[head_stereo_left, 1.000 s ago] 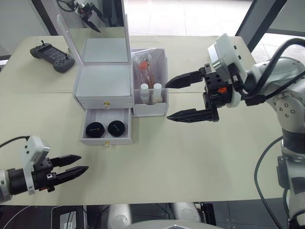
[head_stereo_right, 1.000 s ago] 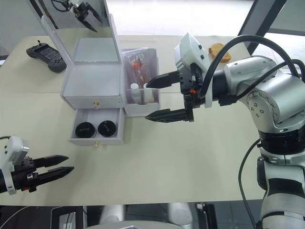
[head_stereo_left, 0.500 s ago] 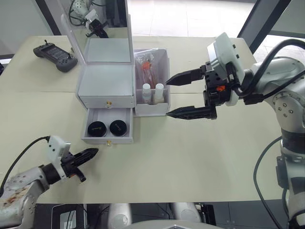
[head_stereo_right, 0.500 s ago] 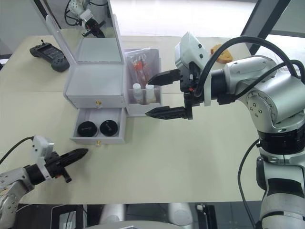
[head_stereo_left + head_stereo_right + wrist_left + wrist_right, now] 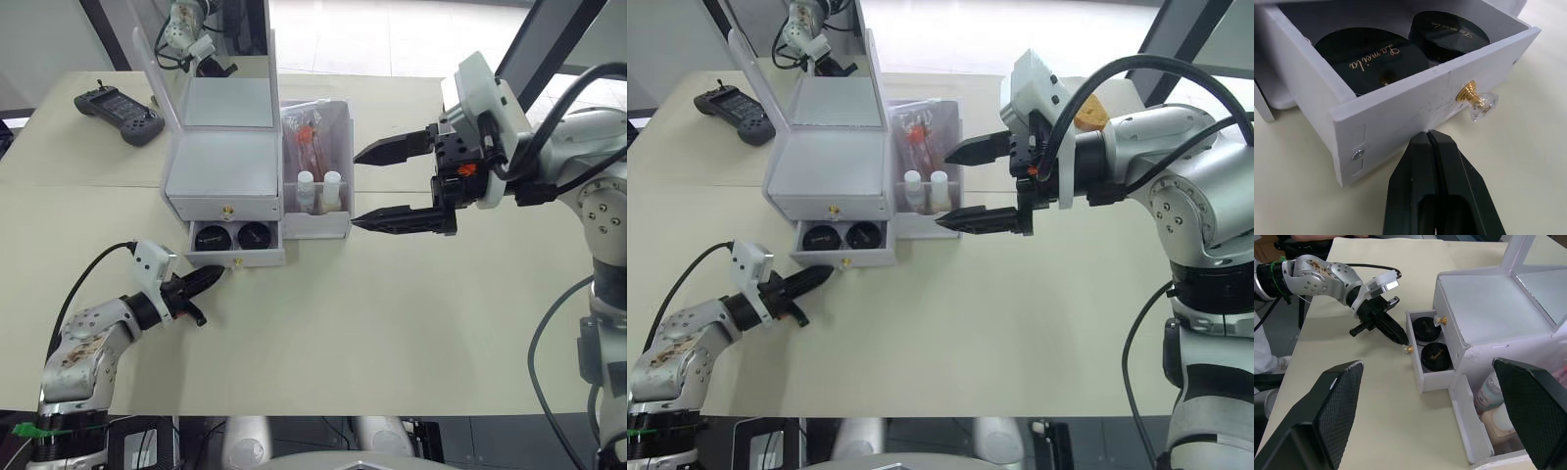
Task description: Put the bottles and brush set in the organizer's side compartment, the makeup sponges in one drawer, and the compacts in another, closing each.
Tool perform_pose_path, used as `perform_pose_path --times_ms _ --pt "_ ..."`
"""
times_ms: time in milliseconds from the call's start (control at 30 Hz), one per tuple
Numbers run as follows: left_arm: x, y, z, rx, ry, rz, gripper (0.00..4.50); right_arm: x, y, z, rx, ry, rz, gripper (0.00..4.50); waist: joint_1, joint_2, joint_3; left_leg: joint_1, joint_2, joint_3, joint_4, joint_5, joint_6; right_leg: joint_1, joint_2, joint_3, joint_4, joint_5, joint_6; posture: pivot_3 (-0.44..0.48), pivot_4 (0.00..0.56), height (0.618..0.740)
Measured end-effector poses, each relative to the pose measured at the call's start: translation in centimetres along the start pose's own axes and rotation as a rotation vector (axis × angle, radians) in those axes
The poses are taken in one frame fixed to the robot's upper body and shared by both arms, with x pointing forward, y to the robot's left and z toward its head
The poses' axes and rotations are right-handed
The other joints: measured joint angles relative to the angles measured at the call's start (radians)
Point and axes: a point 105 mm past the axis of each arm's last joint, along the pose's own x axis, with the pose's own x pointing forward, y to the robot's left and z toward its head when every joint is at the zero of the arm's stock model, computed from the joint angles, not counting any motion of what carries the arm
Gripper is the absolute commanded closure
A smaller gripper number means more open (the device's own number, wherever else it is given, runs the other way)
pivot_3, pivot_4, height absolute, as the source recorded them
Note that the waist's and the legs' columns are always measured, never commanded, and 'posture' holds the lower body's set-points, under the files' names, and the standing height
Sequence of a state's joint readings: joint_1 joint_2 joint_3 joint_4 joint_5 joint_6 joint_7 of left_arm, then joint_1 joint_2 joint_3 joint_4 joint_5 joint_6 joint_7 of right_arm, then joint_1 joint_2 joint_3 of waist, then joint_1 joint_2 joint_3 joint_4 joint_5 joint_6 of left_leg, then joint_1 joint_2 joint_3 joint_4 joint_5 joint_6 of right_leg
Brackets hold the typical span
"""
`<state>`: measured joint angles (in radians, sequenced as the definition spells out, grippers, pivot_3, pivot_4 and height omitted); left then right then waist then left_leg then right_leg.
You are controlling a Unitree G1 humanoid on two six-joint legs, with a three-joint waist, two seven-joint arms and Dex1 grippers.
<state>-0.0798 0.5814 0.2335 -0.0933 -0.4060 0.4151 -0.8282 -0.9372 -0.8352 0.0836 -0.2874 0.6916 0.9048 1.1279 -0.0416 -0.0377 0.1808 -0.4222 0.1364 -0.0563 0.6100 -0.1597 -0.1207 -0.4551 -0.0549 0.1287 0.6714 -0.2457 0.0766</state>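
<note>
Left gripper (image 5: pixel 1428 136): fingers pressed together, nothing between them, tips right at the front panel of the lower drawer (image 5: pixel 1400 107), just beside its gold knob (image 5: pixel 1472 96). Contact with the panel looks likely in the left wrist view, but can't tell for sure.

Lower drawer sits partly out of the organizer (image 5: pixel 223 162). Directly past the left fingertips, inside the drawer: both compacts (image 5: pixel 1371 55), black, gold script on the lids, side by side and close together; can't tell if they touch. The upper drawer (image 5: pixel 227 209) above is flush with the organizer front. Makeup sponges not visible.

Right gripper (image 5: pixel 364 187): jaws spread wide, empty, hovering just off the front corner of the side compartment (image 5: pixel 319 221), not touching it. One finger is level with the compartment's middle, the other level with its low front wall. Just beyond the right fingertips, inside the compartment: two bottles (image 5: pixel 318 190) upright with white caps, behind the low front wall; brush set (image 5: pixel 308 142) stands behind them, further from the gripper, pink-red handles showing through the pouch.

Mirror lid (image 5: pixel 211 49) is up on the far side of the organizer. Black controller (image 5: pixel 121 102) lies on the table (image 5: pixel 392 313), well away from both grippers, to the left of the organizer.
</note>
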Motion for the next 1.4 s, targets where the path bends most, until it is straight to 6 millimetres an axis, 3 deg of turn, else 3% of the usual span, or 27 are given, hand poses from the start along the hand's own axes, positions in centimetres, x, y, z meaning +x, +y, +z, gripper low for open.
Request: perform_pose_path --times_ms 133,267,900,1000,1067,1233,1400 --pt "1.5 1.1 1.3 0.028 -0.016 0.024 4.48 -0.3 0.0 0.2 -0.002 0.004 -0.018 0.0 0.0 0.0 0.0 0.0 0.0 0.0 0.0 0.0 0.0 0.0 0.0 0.0 0.0 0.0 0.0 0.0 0.15 0.705" --pt "2.2 0.9 1.7 0.062 -0.014 0.015 4.48 -0.6 0.1 0.4 -0.012 0.011 -0.029 0.0 -0.003 0.0 0.0 0.0 0.0 0.0 -0.001 0.0 0.0 0.0 0.0 0.0 0.0 0.001 -0.001 0.0 0.15 0.705" --pt "3.0 1.5 2.6 0.1 -0.007 0.062 4.48 -1.0 0.3 0.6 -0.008 0.016 -0.062 0.0 0.002 0.0 0.0 0.0 0.0 0.0 -0.001 0.0 0.0 0.0 0.0 0.0 0.0 0.001 0.0 0.0 0.15 0.705" --pt "2.6 1.5 2.6 0.07 -0.015 0.056 3.9 -1.2 0.1 -0.2 0.033 0.003 -0.085 0.0 0.001 -0.001 0.0 0.0 0.0 0.0 -0.001 0.0 0.0 0.0 0.0 0.0 0.0 0.001 -0.001 0.0 0.15 0.705" --pt "1.6 2.0 2.4 0.07 -0.003 0.068 3.28 -1.5 -0.4 -0.9 0.096 -0.013 -0.123 0.0 -0.003 -0.001 0.0 0.0 0.0 0.0 -0.001 0.0 0.0 0.0 0.0 0.0 0.0 0.001 -0.001 0.0 0.15 0.705" --pt "-2.8 4.8 2.6 0.092 0.048 0.118 1.69 -3.6 -0.8 -7.1 0.24 0.119 -0.268 0.0 0.0 -0.001 0.0 0.0 0.0 0.0 -0.002 0.0 0.0 0.0 0.0 0.0 -0.001 0.0 0.0 0.0 0.15 0.705" --pt "-6.7 8.1 4.8 0.152 0.04 0.161 0.07 -5.5 0.0 -12.0 0.295 0.061 -0.511 0.0 0.009 -0.001 -0.001 0.0 0.0 -0.001 -0.002 0.0 0.0 0.0 0.0 -0.001 -0.003 0.0 0.001 0.0 0.15 0.705"
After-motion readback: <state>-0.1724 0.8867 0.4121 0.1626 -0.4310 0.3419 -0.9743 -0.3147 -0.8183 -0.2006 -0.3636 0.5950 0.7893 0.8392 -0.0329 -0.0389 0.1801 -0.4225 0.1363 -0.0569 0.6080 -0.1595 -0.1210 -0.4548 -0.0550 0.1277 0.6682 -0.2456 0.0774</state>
